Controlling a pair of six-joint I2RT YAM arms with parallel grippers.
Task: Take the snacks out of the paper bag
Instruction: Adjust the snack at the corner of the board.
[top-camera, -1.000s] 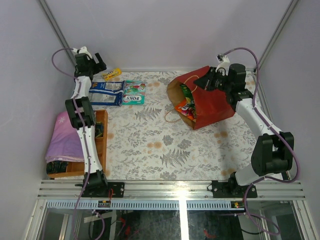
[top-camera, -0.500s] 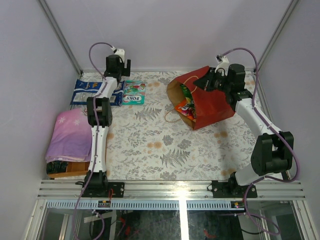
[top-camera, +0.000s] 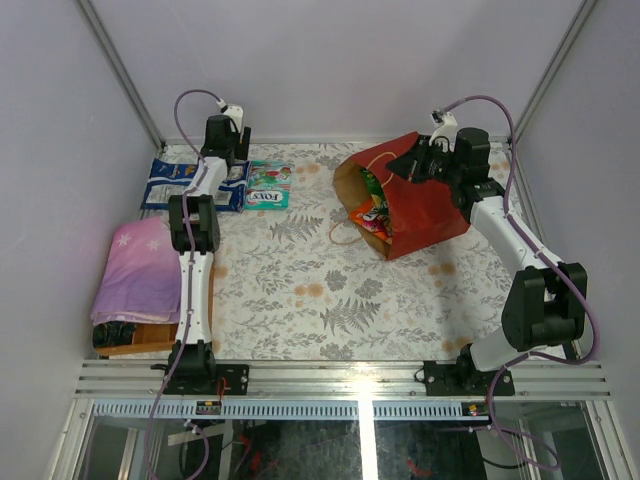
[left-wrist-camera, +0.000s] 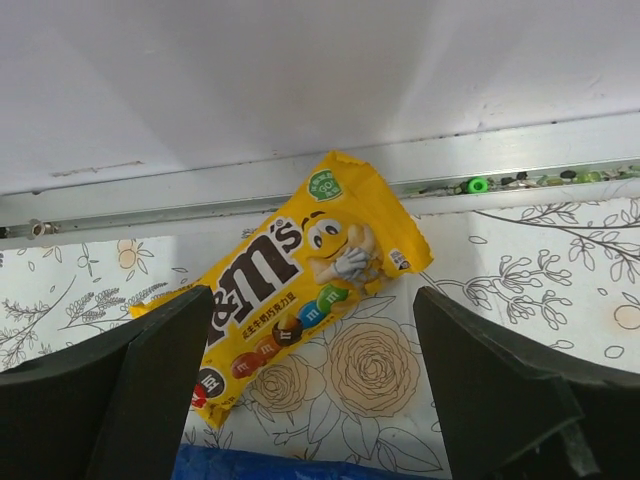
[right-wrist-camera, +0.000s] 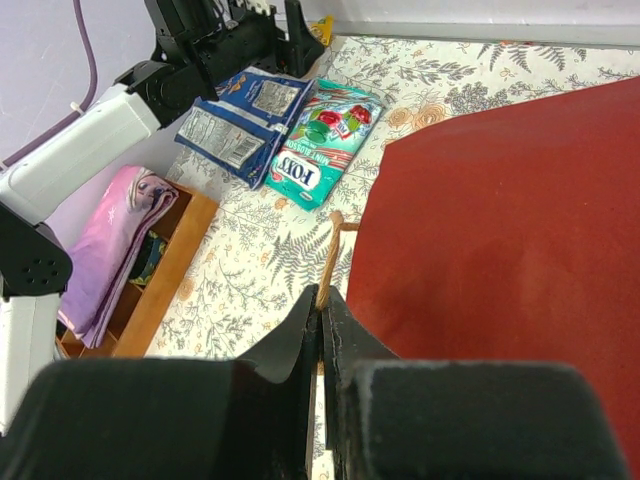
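Observation:
The red paper bag (top-camera: 425, 205) lies on its side at the back right, mouth facing left, and fills the right part of the right wrist view (right-wrist-camera: 500, 250). Green and orange snacks (top-camera: 372, 212) show in its mouth. My right gripper (top-camera: 413, 165) is shut on the bag's upper twine handle (right-wrist-camera: 328, 255). Two blue-and-white packs (top-camera: 180, 182) and a teal FOX'S packet (top-camera: 268, 186) lie on the cloth at the back left. My left gripper (top-camera: 224, 148) is open just above a yellow M&M's packet (left-wrist-camera: 290, 270), its fingers (left-wrist-camera: 130, 400) on either side and empty.
A pink folded cloth (top-camera: 140, 270) lies over a wooden tray (top-camera: 135, 340) at the left edge. The bag's other twine handle (top-camera: 345, 235) loops on the table. A metal rail (left-wrist-camera: 200, 195) and the back wall stand just behind the M&M's packet.
My left arm has swung right from the far left corner and now hovers over the yellow packet, hiding it in the top view. The right arm and the bag have not moved.

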